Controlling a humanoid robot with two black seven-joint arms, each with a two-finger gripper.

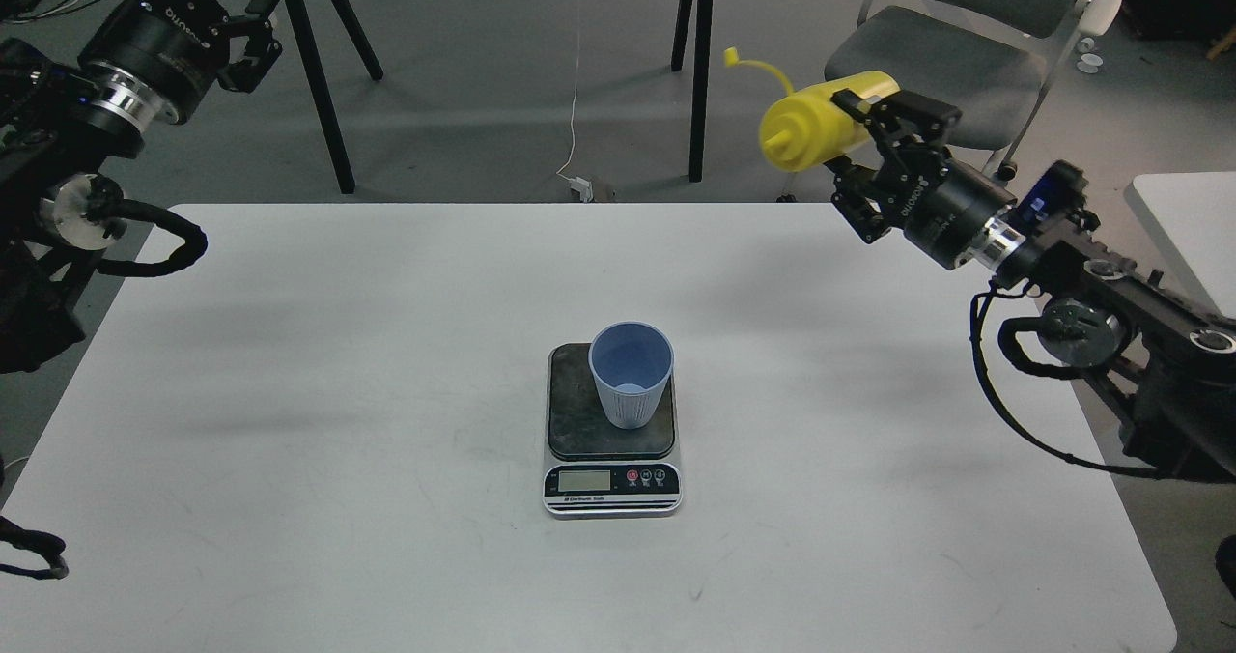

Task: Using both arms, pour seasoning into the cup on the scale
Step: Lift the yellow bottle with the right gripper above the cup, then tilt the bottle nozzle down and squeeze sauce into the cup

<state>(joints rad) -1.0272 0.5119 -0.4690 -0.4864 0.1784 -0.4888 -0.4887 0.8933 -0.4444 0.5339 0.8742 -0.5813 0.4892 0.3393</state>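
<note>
Upper right, your right gripper point(850, 141) is clamping the tilted bottle point(821, 122). Upper left, your left gripper point(253, 46) is hanging empty, jaws apart. The cup point(631, 375) is sitting on the scale point(612, 484), centre.

one yellow bottle point(821, 124), one blue cup point(631, 373), one scale point(611, 440), two arms, one chair point(966, 44)

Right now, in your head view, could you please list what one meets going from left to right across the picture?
Left claw → scale with the blue cup standing on it → yellow bottle → right claw gripping that bottle → grey chair.
</note>
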